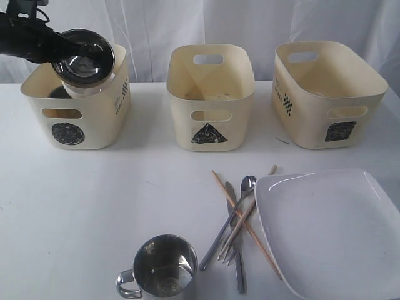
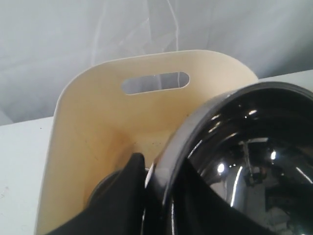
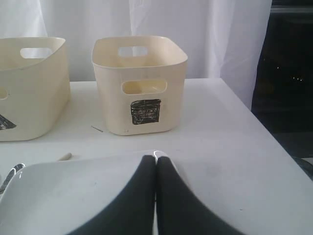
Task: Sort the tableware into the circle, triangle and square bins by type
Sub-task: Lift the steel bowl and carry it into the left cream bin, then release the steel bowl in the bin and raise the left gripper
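Shiny steel bowl (image 1: 83, 57), round and smooth: my left pincer (image 2: 155, 192) pinches its rim over the cream circle bin (image 1: 94, 125). My right pincer (image 3: 156, 164) is pressed together.

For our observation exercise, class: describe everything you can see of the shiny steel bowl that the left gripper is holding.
The steel bowl is round, with a mirror-bright inside that reflects the room and a darker rim. It is off the table and tilted, so that its mouth faces the exterior camera. It hangs over the opening of the circle-marked bin. The left gripper pinches its rim, one black finger inside and one outside. A paler underside shows just below the rim.
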Robot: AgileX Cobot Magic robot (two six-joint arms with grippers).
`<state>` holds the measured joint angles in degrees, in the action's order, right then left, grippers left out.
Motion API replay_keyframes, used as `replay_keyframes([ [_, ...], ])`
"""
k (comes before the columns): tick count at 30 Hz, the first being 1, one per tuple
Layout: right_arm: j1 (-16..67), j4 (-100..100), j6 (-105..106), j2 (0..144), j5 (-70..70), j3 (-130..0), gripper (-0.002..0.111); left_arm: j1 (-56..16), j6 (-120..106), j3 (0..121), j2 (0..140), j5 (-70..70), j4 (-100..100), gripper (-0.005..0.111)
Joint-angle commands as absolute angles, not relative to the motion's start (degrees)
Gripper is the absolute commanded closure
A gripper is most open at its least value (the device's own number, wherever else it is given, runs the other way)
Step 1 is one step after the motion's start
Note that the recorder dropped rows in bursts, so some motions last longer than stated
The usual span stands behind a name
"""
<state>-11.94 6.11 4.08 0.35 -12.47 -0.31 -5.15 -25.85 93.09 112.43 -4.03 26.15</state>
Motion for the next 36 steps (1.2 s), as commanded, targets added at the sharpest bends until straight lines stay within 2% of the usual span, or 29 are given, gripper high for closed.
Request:
replay_keyframes([
  [1,-12.04,6.20,4.30,0.00,-12.29,0.00,0.108,-4.09,-25.32,94.01,113.95,-4.78,27.34,0.107],
  [19,-12.04,6.20,4.30,0.00,-12.29,0.00,0.108,-3.36,-25.32,94.13,110.09,-12.14,27.34,0.107],
  [21,-12.04,6.20,4.30,0.00,-12.39,0.00,0.108,-3.36,-25.44,94.13,109.17,-12.66,27.34,0.102],
  [26,-12.04,6.20,4.30,0.00,-12.39,0.00,0.108,-3.36,-25.32,94.13,107.79,-14.22,27.34,0.073],
  [28,-12.04,6.20,4.30,0.00,-12.39,0.00,0.108,-3.36,-25.32,94.13,107.81,-14.70,27.34,0.066],
  [36,-12.04,6.20,4.30,0.00,-12.39,0.00,0.108,-3.36,-25.32,94.13,107.69,-15.53,27.34,0.064],
])
